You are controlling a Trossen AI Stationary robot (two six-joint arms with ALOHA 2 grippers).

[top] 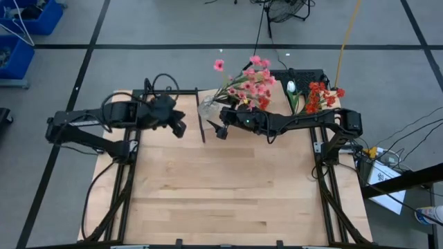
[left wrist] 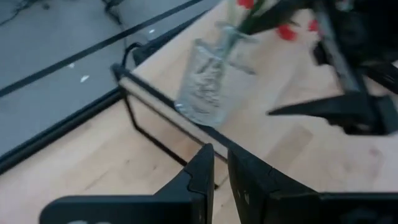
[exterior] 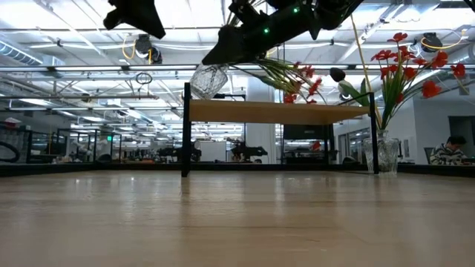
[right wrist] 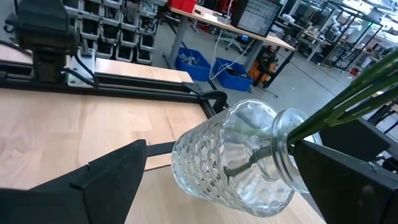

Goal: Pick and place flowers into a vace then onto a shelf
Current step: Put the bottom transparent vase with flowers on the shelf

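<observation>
A clear dimpled glass vase [top: 206,107] holds sprays of pink and red flowers [top: 252,83]. It hangs tilted in the air just above the left end of the light-wood shelf [exterior: 274,111], base toward the table's left and blossoms toward the far right. My right gripper [top: 220,128] reaches in from the right, with a finger on either side of the vase [right wrist: 230,162]. My left gripper [top: 178,126] is slightly open and empty, high above the table just left of the shelf, and its fingers point toward the vase [left wrist: 202,87]. My right gripper has the vase between its two wide-spread fingers, coming level from the table's near right. One finger [right wrist: 348,180] lies against the neck [right wrist: 287,146] below the rim. Whether the other finger [right wrist: 106,180] meets the round body [right wrist: 186,168] does not show. The vase is tilted and clear of the shelf.
A second glass vase [exterior: 386,154] with red flowers [top: 320,97] and a white tulip bud [top: 291,86] stands at the far right, beside the shelf's right legs. The shelf's black left legs [exterior: 185,133] stand under the tilted vase. The wooden tabletop [top: 221,200] stretches toward the near edge.
</observation>
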